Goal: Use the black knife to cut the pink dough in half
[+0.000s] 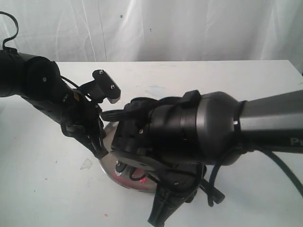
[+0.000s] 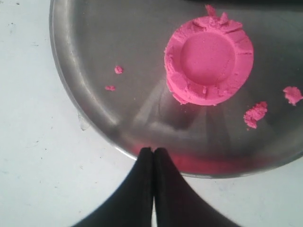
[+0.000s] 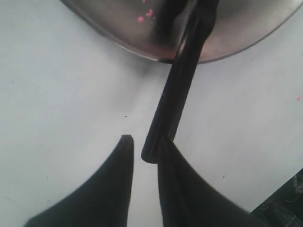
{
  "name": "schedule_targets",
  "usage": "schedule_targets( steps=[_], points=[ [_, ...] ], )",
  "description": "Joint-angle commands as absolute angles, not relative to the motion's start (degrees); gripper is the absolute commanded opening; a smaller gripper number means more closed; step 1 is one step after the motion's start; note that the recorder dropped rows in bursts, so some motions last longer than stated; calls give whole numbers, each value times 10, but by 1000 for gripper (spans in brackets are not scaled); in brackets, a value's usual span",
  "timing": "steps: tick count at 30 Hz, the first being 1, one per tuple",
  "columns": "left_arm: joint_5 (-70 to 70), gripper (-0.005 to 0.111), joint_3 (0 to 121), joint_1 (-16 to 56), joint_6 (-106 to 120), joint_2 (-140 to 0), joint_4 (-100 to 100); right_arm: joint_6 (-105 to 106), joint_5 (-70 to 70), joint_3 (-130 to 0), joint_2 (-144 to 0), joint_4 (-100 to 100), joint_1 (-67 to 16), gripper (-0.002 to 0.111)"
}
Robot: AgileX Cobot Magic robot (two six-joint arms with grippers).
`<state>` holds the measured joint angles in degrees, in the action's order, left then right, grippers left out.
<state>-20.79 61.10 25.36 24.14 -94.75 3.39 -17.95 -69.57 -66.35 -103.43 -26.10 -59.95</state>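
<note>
The pink dough is a round puck with a dimpled top, lying on the round steel plate. My left gripper is shut and empty, its tips at the plate's rim, a short way from the dough. The black knife lies across the plate's rim, blade over the plate and handle slanting out over the table. My right gripper is mostly shut, with the handle's end between its fingers, against one of them. In the exterior view the right arm hides the dough and the knife; the left gripper is at the plate's edge.
Small pink crumbs lie scattered on the plate around the dough. The plate sits on a white table with a white curtain behind it. A small clear scrap lies on the table left of the plate.
</note>
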Motion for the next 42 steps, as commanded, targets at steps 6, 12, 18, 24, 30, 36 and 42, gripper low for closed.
schedule_targets(
  steps=[6,12,18,24,30,36,42],
  points=[
    [-227,0,607,253,240,-945,28,-328,-700,-619,-1035,-325,-598,18],
    [-224,0,607,253,240,-945,28,-286,-700,-614,-1035,-290,-600,20],
    [-227,0,607,253,238,-945,28,-258,-683,-605,-1036,-304,-600,36],
    [-231,0,607,253,238,-945,28,-264,-683,-605,-1087,-366,-600,36],
    [-227,0,607,253,238,-945,28,-288,-681,-605,-1106,-388,-600,36],
    [-226,0,607,253,238,-945,28,-288,-649,-605,-1109,-385,-600,36],
    [-227,0,607,253,238,-945,28,-288,-648,-605,-1115,-403,-600,36]
  ],
)
